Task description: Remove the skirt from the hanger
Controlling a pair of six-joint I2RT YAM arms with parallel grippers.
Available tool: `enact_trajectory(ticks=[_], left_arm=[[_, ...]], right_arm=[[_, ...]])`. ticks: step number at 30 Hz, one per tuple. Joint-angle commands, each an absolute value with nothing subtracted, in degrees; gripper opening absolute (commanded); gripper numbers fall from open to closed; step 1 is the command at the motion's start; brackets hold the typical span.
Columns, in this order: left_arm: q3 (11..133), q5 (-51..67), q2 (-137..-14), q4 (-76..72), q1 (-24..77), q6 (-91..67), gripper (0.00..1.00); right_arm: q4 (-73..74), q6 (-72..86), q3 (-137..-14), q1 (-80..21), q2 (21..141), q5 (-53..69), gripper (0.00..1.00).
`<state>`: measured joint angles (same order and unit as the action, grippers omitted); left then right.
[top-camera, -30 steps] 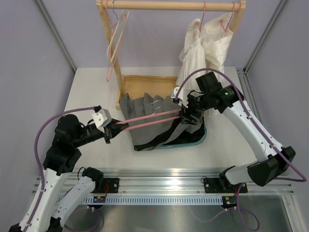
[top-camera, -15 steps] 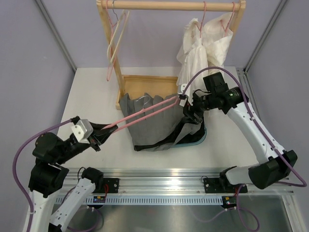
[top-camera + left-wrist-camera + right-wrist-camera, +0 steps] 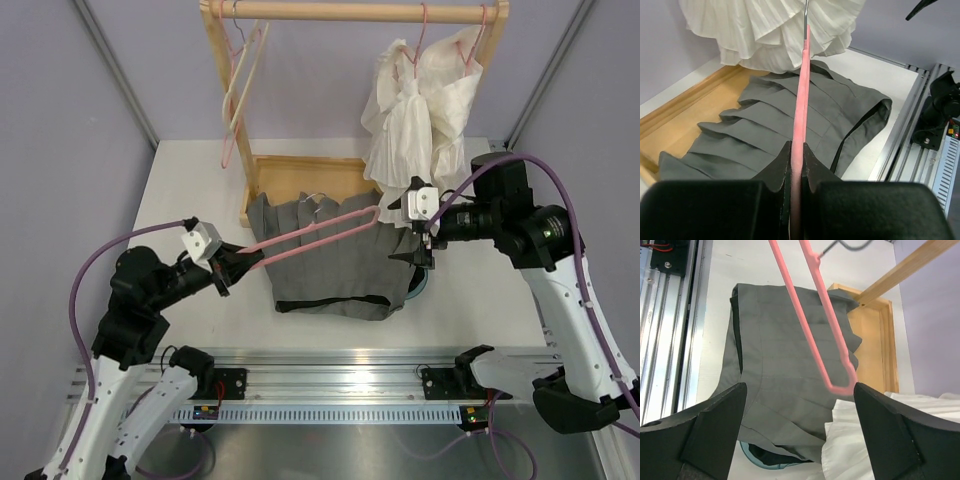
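Holding the pink hanger (image 3: pixel 801 90) clamped in my left tool (image 3: pixel 796 155), right tool (image 3: pixel 418 238) wide and empty; skirt (image 3: pixel 330 275) apparently free mid-tabletop. Next, I'd park the hanger.

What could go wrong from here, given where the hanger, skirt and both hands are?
1. The left hand grips the pink hanger by one end only; its long free end hangs over the skirt and could snag a pleat if swung low.
2. The open right hand sits close beside the hanging white garment and might catch it when moving.
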<state>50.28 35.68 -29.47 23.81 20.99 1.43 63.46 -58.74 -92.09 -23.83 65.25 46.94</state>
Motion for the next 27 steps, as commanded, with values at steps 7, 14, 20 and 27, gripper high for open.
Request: enact_trajectory(ticks=[7, 14, 20, 27], left_arm=[[49.7, 48.8, -31.8, 11.2, 20.8, 2.0, 0.0], [50.0, 50.6, -31.1, 12.7, 20.7, 3.7, 0.0], [51.0, 50.6, -31.1, 13.4, 20.7, 4.6, 0.0], [51.1, 52.6, -31.3, 10.1, 20.0, 2.5, 0.0]], right_arm=[[66.7, -68.7, -93.4, -23.7, 70.3, 49.3, 0.94], [66.9, -68.7, -93.8, -23.6, 74.0, 48.5, 0.89], [72.2, -71.5, -96.4, -21.5, 75.8, 49.3, 0.78], [83.4, -79.5, -98.4, -18.8, 78.0, 51.7, 0.66]])
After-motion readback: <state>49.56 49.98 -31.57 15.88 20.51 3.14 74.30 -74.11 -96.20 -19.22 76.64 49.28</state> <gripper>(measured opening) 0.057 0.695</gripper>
